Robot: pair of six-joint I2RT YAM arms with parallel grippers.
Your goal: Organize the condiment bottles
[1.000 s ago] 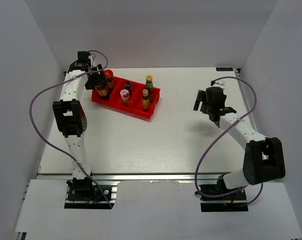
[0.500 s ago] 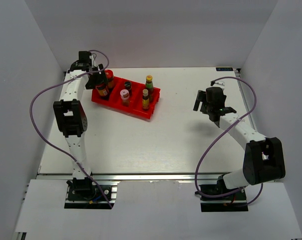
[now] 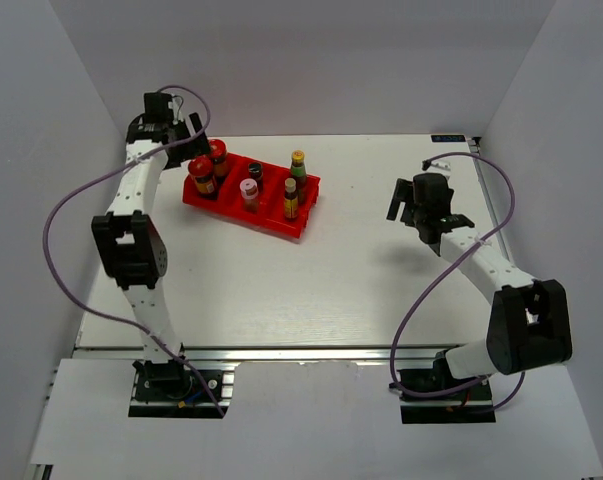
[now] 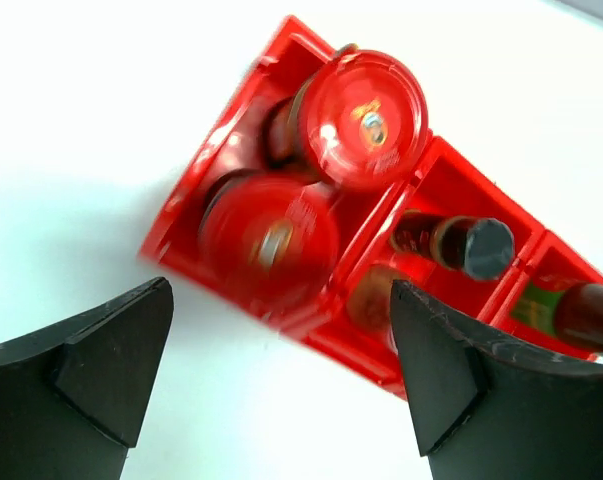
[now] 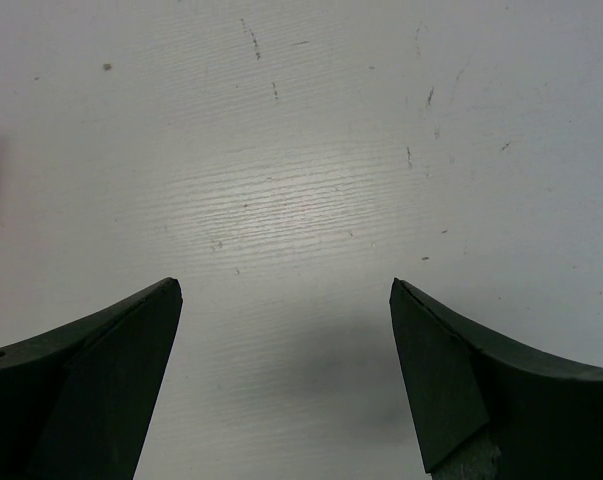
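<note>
Six condiment bottles (image 3: 298, 165), all standing in the red tray (image 3: 266, 222)! Two red-lidded jars (image 3: 200, 172) fill its left compartment, the pink-capped bottle (image 3: 249, 190) and dark-capped bottle (image 3: 255, 171) the middle, the yellow-capped bottle (image 3: 291, 198) and green bottle (image 3: 298, 168) the right. My left gripper (image 4: 279, 292) hovers above the tray's left end, jaws wide apart, gripping nothing. My right gripper (image 5: 286, 290) hangs well right of the tray, spread over the table (image 3: 281, 290).
</note>
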